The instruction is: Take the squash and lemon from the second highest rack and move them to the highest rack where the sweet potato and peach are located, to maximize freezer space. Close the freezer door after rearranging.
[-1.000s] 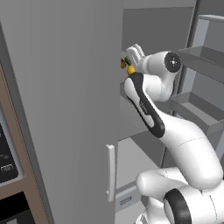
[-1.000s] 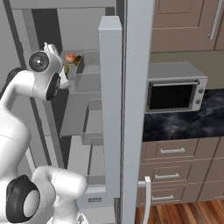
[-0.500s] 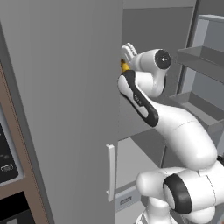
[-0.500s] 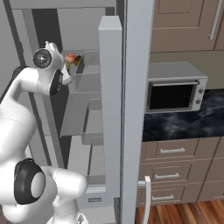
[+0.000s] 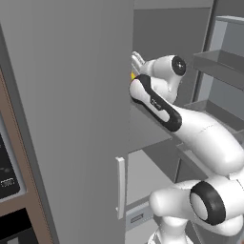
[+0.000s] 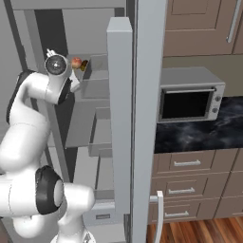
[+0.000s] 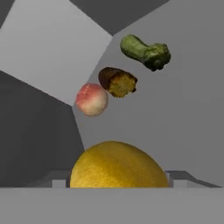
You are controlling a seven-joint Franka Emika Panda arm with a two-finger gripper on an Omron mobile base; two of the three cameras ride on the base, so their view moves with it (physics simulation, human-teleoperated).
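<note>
In the hand view a yellow lemon (image 7: 116, 165) sits right in front of the camera, and my gripper (image 7: 117, 183) is shut on it, its fingertips showing on either side of the fruit. Beyond it, on the grey floor of the highest rack (image 7: 188, 118), lie a peach (image 7: 92, 99), a brown sweet potato (image 7: 117, 81) and a green squash (image 7: 145, 52). A sliver of the lemon (image 5: 133, 76) shows beside the hand in the left base view, at the edge of the freezer door. The right base view shows the peach (image 6: 76, 62) and the sweet potato (image 6: 84, 65) just past the wrist.
The open freezer door (image 5: 71, 109) stands close on the arm's left, its handle (image 5: 120, 187) lower down. Door shelves (image 5: 220, 59) are on the right. Lower racks and a drawer (image 6: 97, 137) lie below. A microwave (image 6: 190, 99) sits on the dark counter.
The hand has moved left and deeper into the freezer at the top rack, carrying the lemon along. The arm's elbow has swung forward.
</note>
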